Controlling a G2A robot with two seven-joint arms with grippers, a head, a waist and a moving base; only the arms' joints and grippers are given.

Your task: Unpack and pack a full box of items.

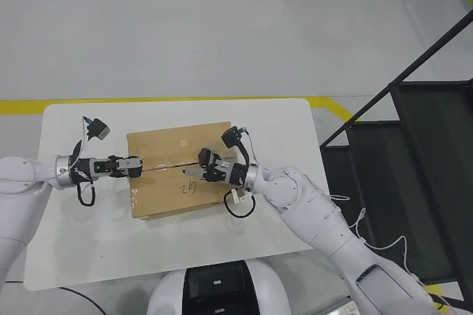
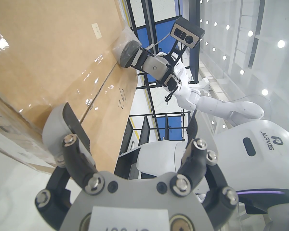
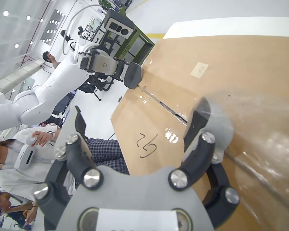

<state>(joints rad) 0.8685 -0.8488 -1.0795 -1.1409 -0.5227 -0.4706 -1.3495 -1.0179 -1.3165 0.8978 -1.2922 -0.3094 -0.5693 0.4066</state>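
step: opening taped box [image 1: 173, 146] | left pincer [image 1: 136, 166], right pincer [image 1: 203, 173]: spread wide, empty, at seam [image 1: 167, 167] | next: likely pry seam apart

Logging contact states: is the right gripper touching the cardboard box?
Touching. Left wrist view shows a pad of the right gripper resting on the cardboard box beside the seam.

A brown cardboard box [image 1: 162, 195] sits flat near the middle of the white table [image 1: 79, 236]. It is closed, its top flaps meeting at a taped seam [image 1: 169, 166]. One flap bears a pen mark [image 1: 189, 187], the other a small label [image 1: 184, 142].
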